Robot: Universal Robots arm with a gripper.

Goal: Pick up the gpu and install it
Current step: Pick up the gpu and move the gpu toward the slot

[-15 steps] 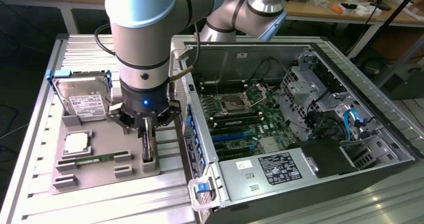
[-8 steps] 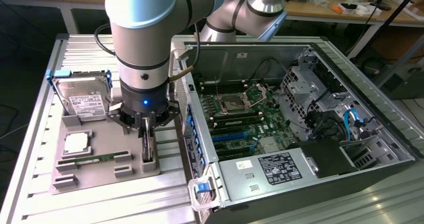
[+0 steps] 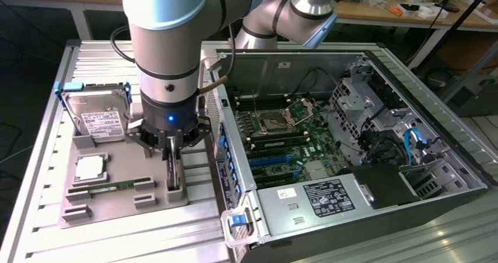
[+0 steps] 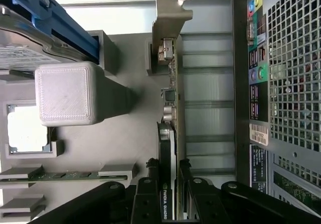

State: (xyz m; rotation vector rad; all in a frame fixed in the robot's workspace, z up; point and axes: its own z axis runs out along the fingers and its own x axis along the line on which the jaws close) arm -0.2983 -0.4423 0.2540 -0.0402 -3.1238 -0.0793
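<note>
The gpu (image 3: 172,171) stands on edge in a slot of the grey parts holder (image 3: 116,209), next to the computer case. In the wrist view the gpu (image 4: 173,91) is a thin dark board seen edge-on, with its silver bracket (image 4: 171,14) at the far end. My gripper (image 3: 172,153) hangs straight above the card, and its black fingers (image 4: 148,186) press against both faces of it. The gripper (image 4: 168,168) is shut on the gpu, whose lower edge still rests in the holder.
The open computer case (image 3: 365,65) lies on the exterior view's right, motherboard (image 3: 280,134) exposed. Its rear panel (image 4: 281,83) is close beside the card. The holder also carries a hard drive (image 3: 97,116), a processor (image 3: 91,168) and a green memory stick (image 3: 109,187).
</note>
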